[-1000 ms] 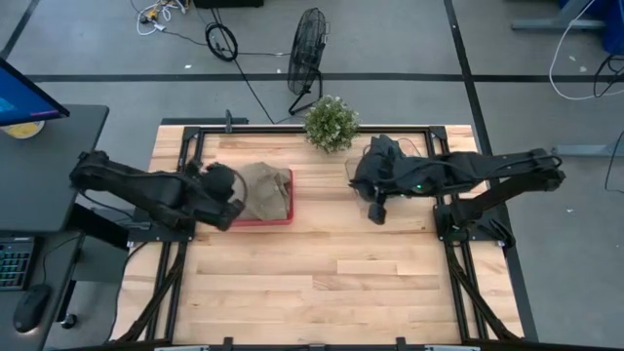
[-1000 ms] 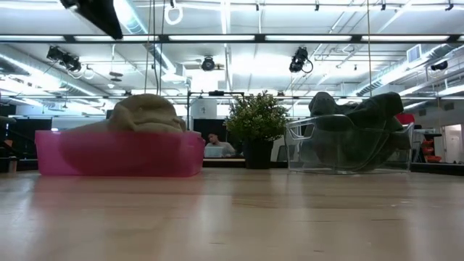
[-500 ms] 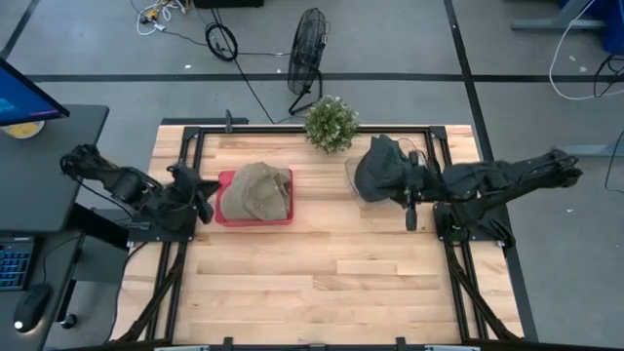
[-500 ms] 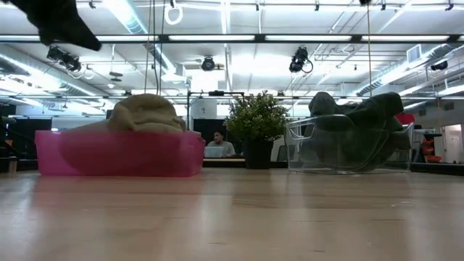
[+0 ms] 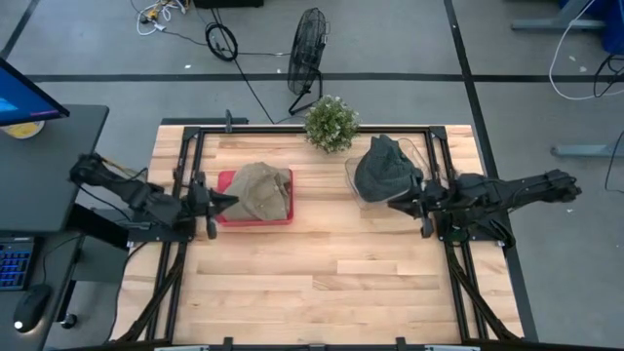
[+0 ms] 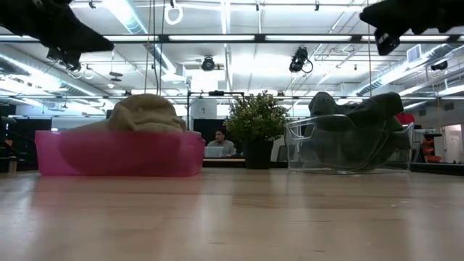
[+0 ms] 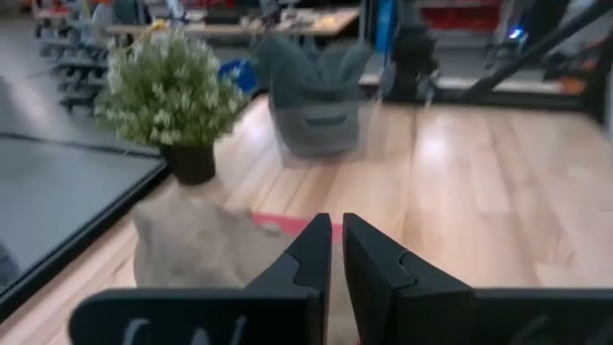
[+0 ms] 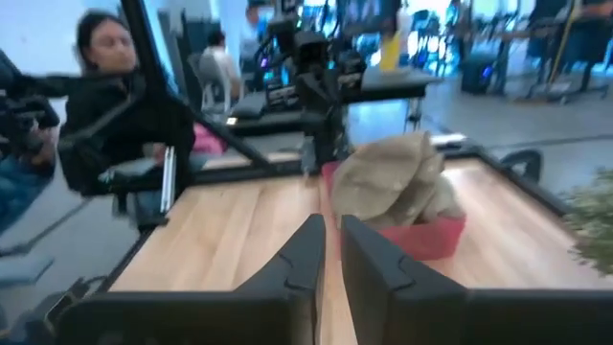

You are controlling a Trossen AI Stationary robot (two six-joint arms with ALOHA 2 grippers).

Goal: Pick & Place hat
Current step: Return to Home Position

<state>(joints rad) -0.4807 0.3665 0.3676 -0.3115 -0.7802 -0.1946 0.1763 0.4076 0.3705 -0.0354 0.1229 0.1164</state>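
left gripper (image 7: pixel 336 251) hangs above the left edge of the tabletop (image 5: pixel 322 283), just beside the left wall of the red bin (image 6: pixel 119 156) and pointing across it. its two fingers (image 7: pixel 308 257) are drawn together with only a thin slit between them, and nothing is held. the red bin sits on the far left part of the tabletop, and the brown caps (image 5: pixel 261 189) lie heaped inside it, the pile rising above the rim. a potted plant (image 5: pixel 331 122) stands at the middle of the far edge. right of it, on the far right part of the tabletop, a clear bin (image 6: pixel 293 134) holds dark caps (image 5: pixel 383 168) that bulge over its top. right gripper (image 8: pixel 331 251) hovers above the right edge, just beside the near right corner of the clear bin and facing back across the tabletop toward the red bin. its fingers (image 8: pixel 305 254) are likewise pressed almost together and grip nothing.
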